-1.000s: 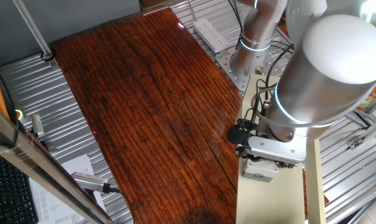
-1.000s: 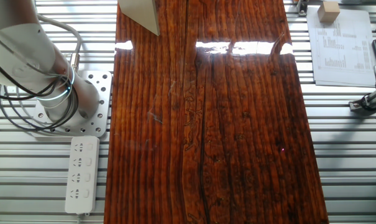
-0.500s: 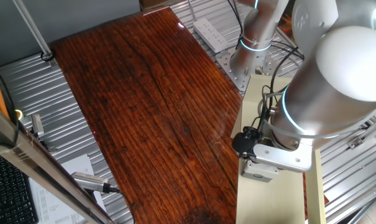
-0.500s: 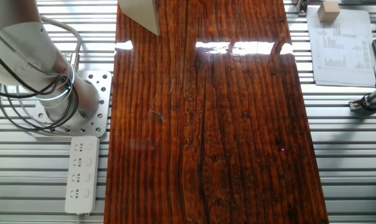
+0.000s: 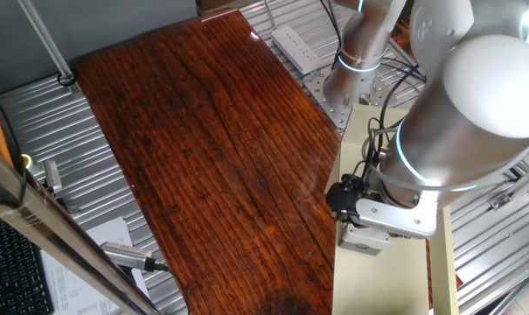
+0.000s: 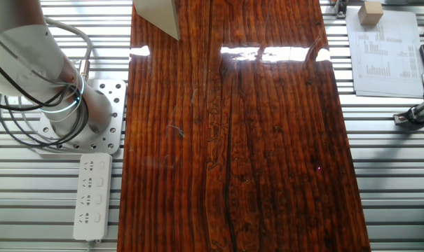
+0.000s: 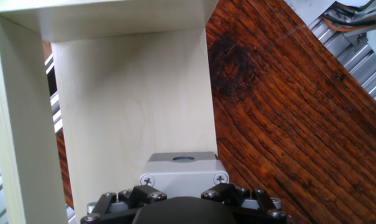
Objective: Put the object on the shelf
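Note:
The object [image 7: 183,170] is a light-grey box; in the hand view its screwed side face with a round hole shows, and its red button is hidden. It sits right at my gripper [image 7: 183,188], which appears shut on it, with dark finger parts on both sides. The box is over the floor of the cream shelf [image 7: 132,106], between the shelf's side wall [image 7: 17,124] and the tabletop edge. In one fixed view the box [image 5: 358,241] hangs under my gripper [image 5: 362,233] above the shelf [image 5: 369,284]. The other fixed view shows only a shelf corner [image 6: 157,17].
The dark red-brown tabletop [image 5: 203,149] lies left of the shelf. A white power strip [image 6: 92,197] lies beside the arm's base [image 6: 64,105]. A printed sheet [image 6: 383,52] and a small block [image 6: 371,12] lie beyond the table. A keyboard and cables stand at the lower left [image 5: 37,254].
The arm shifted its big elbow a little to the right, then stayed put. The gripper and the box now stay still together over the shelf.

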Available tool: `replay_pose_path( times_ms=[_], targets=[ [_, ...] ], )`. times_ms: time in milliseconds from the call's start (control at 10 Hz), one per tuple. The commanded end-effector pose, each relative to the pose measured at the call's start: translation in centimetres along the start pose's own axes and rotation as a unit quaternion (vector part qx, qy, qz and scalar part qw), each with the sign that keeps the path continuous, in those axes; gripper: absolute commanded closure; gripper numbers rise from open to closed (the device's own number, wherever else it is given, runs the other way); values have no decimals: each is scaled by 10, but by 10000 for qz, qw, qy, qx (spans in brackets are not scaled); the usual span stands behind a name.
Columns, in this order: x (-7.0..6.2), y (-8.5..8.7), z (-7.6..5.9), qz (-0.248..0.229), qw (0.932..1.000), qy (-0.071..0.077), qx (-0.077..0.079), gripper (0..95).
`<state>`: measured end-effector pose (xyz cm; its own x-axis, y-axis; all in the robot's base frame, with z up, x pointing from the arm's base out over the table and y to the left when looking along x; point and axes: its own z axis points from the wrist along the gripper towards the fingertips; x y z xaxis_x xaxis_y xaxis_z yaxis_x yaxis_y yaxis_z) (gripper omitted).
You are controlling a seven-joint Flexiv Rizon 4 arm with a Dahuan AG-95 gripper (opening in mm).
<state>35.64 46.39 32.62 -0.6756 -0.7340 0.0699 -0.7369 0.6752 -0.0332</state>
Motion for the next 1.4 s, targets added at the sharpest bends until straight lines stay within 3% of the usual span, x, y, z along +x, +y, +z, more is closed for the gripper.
replay_pose_path(
  times_ms=[100, 1200, 1300, 1400],
  targets=[
    [-1, 0, 1, 19, 10000, -7, 2, 950],
    [-1, 0, 3, -21, 10000, -69, -10, 950],
    [-1, 0, 3, -32, 10000, -69, -9, 760],
    [-1, 0, 3, -43, 10000, -69, -6, 760]
  ],
)
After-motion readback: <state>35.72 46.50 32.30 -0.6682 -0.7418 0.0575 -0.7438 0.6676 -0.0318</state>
